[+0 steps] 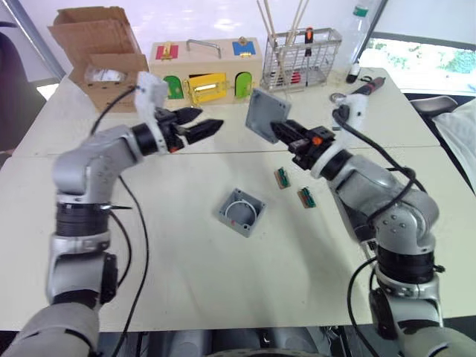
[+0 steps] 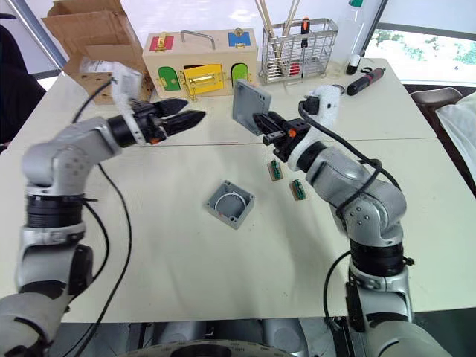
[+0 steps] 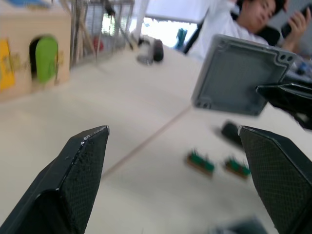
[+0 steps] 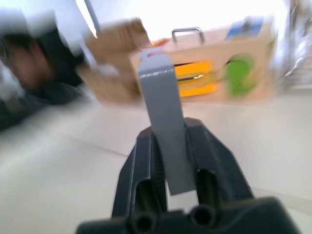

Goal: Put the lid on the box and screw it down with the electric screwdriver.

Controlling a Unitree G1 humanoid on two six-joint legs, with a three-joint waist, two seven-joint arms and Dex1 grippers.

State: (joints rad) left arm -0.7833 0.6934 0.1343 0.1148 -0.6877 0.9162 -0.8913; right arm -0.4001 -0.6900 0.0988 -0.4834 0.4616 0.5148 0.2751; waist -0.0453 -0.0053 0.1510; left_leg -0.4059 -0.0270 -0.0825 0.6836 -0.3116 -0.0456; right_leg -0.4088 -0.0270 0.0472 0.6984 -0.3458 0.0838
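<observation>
The grey lid (image 1: 266, 116) is held up in the air above the table's middle, tilted on edge, with my right gripper (image 1: 279, 131) shut on its lower side; the right wrist view shows the lid (image 4: 163, 122) pinched between the two fingers. My left gripper (image 1: 207, 125) hovers open to the left of the lid, a short gap away, its fingers (image 3: 73, 180) spread wide with nothing between them. The grey box (image 1: 241, 211) lies open side up on the table below. The electric screwdriver (image 1: 367, 85) lies at the far right of the table.
Two small green circuit boards (image 1: 282, 178) lie right of the box. At the back stand a cardboard box (image 1: 100, 52), a wooden box with coloured doors (image 1: 204, 71) and a wire basket (image 1: 301, 56) holding tools. A person (image 3: 253, 17) sits beyond the table.
</observation>
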